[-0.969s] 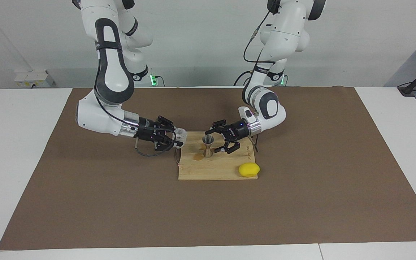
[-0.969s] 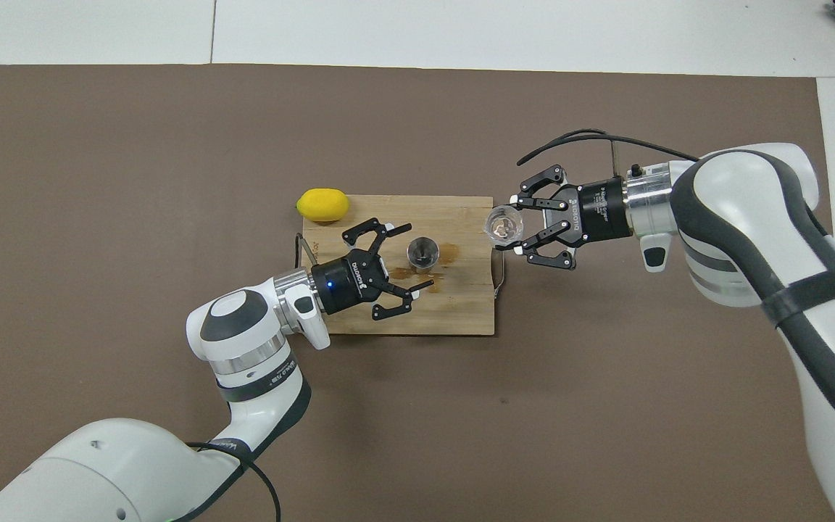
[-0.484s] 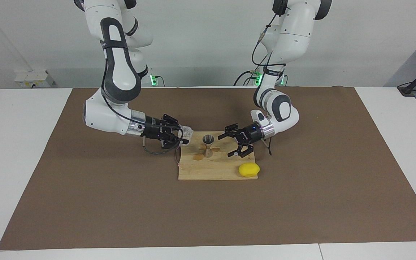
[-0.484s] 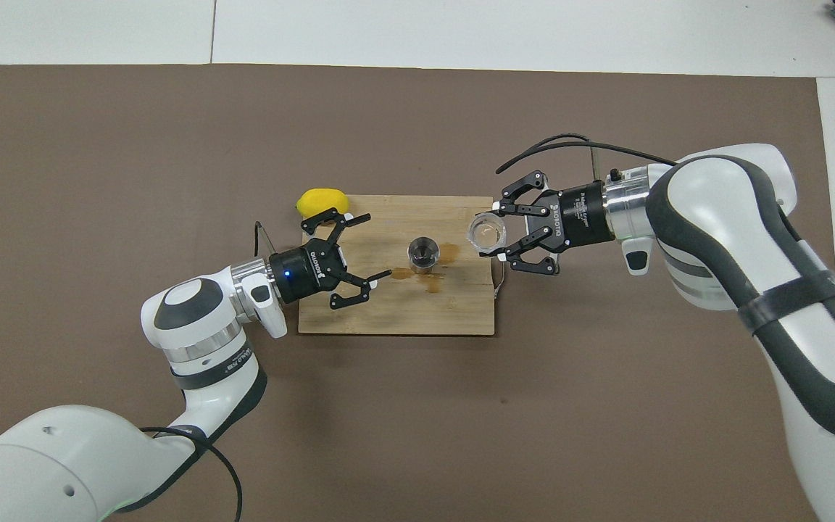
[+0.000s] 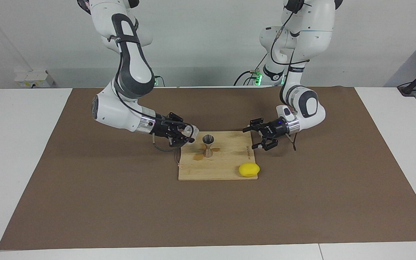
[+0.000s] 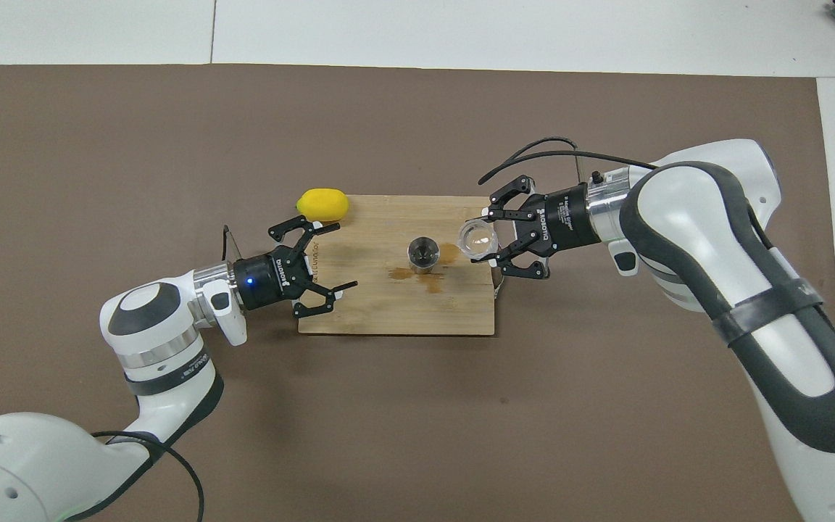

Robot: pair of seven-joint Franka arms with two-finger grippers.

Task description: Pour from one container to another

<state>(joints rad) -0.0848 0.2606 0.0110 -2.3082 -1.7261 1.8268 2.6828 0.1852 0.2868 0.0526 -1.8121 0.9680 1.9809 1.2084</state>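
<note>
Facing camera mounted high across the desk, aimed at both robot bases, overhead camera above the robots' end, aimed steeply down and forward (half a turn apart), both distant, sharing the wooden board and brown mat.

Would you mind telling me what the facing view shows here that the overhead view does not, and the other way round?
Only the facing view shows the jigger's hourglass side profile and both arms' upper links. Only the overhead view looks straight down into the glass cup and the jigger's bowl. Both show the right tool shut on the glass cup beside the jigger, the open, empty left tool at the wooden board's edge, and the lemon.
</note>
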